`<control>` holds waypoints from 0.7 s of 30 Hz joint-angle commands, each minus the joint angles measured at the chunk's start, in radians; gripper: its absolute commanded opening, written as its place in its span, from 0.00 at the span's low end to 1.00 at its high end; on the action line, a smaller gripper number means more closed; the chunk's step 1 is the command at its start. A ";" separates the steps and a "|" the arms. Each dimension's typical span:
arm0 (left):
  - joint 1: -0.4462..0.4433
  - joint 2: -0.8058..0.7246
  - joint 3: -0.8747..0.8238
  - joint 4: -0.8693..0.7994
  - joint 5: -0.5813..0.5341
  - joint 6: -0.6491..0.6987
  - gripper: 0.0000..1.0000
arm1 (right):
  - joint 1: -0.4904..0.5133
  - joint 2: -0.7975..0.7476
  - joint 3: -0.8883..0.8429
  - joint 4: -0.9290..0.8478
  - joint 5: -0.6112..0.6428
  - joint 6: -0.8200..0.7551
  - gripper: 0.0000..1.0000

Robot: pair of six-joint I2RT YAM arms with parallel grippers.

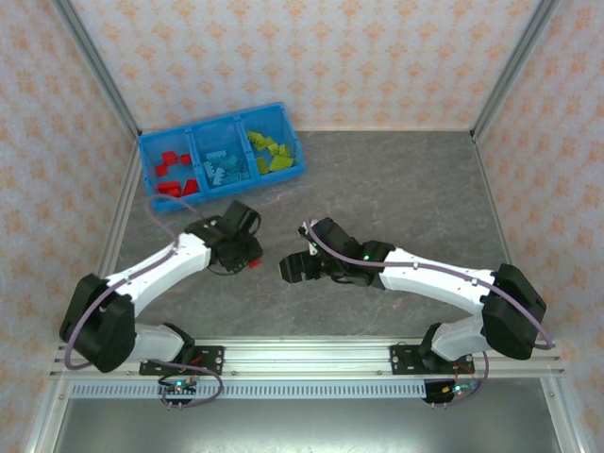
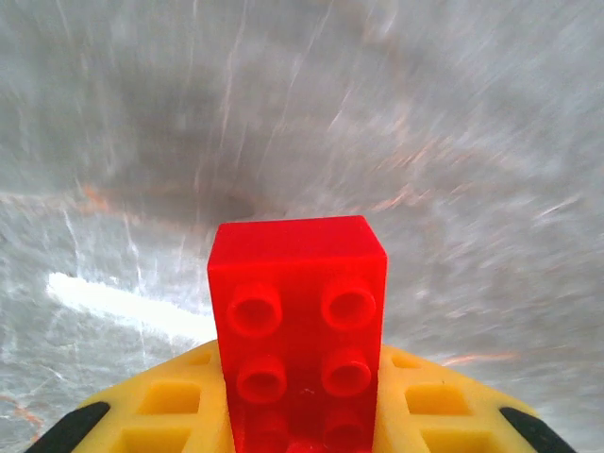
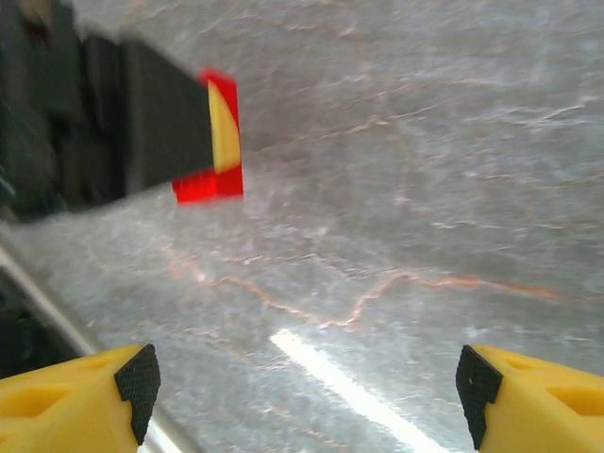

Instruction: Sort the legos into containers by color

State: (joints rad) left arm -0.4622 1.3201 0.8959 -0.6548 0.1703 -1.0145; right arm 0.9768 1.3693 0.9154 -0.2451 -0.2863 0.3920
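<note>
Transport of a red brick (image 2: 300, 330) is in hand: the left gripper (image 1: 247, 256) pinches it over the table (image 1: 396, 189), near the spread, empty right gripper (image 3: 307, 377), and next must carry it to the tray's (image 1: 236, 192) left compartment (image 1: 153, 156), among the reds.

A red lego (image 2: 297, 321) is gripped upright between the yellow fingers (image 2: 165, 415) of the left claw (image 2: 300, 420), studs turned to the camera. Black pads (image 2: 75, 429) are seen at the lower corners. A grey veined surface (image 2: 396, 113) is blurred behind, with a glare streak at left.
</note>
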 commanded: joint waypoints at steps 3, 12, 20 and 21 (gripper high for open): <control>0.222 -0.022 0.180 -0.068 -0.092 0.173 0.23 | 0.002 -0.052 0.016 0.060 0.088 -0.013 0.86; 0.586 0.398 0.616 0.007 -0.060 0.280 0.24 | 0.002 -0.057 0.071 -0.041 0.184 -0.052 0.86; 0.690 0.762 1.036 -0.100 0.008 0.324 0.44 | 0.002 -0.093 0.075 -0.095 0.223 -0.055 0.87; 0.694 0.761 1.032 -0.077 0.009 0.323 0.49 | 0.002 -0.097 0.071 -0.095 0.228 -0.052 0.87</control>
State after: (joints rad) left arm 0.2253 2.1040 1.8828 -0.6888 0.1539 -0.7197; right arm 0.9764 1.3106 0.9623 -0.3038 -0.1081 0.3508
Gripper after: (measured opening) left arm 0.459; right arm 0.866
